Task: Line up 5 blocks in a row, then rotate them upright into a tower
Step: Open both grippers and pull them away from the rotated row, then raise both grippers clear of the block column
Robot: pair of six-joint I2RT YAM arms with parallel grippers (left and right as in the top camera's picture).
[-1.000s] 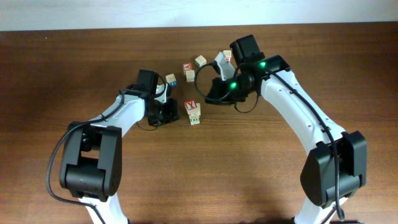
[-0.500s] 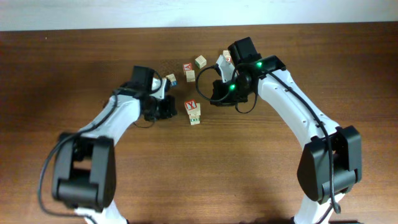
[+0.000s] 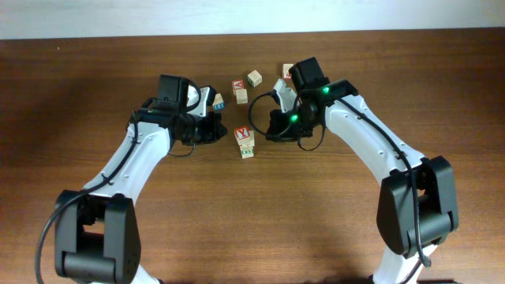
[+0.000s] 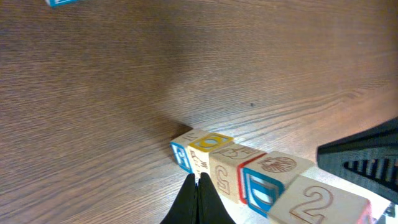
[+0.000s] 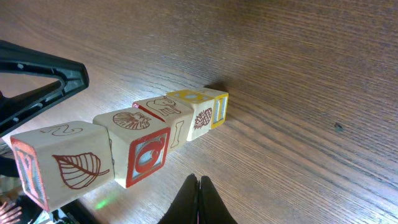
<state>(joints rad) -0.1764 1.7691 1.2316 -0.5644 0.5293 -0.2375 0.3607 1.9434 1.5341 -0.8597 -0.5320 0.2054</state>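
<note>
A dark, grained wooden table [image 3: 442,95] fills every view, with a strip of pale wall [image 3: 252,16] along the top of the overhead picture. Near the table's middle, five blocks [image 4: 227,169] sit face to face in one line that swells toward each wrist camera, apparently a column standing on the wood; overhead, only the red Y block [image 3: 244,135] and a sliver of a green-printed block [image 3: 247,150] beside it show. The nearest cube is cut by the lower frame edge in the left wrist view and reads "2", with a leaf on another face; further along come a blue "D", an outlined figure that may be 3 or S, a yellow ring, an "I", and a red-framed round letter, O or Q. Loose blocks [image 3: 254,77] lie behind, one half hidden by the right arm [image 3: 371,150]. A black ribbed part [image 4: 367,163] is cut off at the frame edge. The left gripper [image 4: 198,193] and right gripper [image 5: 199,191] flank the column, each with fingers pressed together to a point and gripping nothing; whether the tips touch the blocks cannot be told.
</note>
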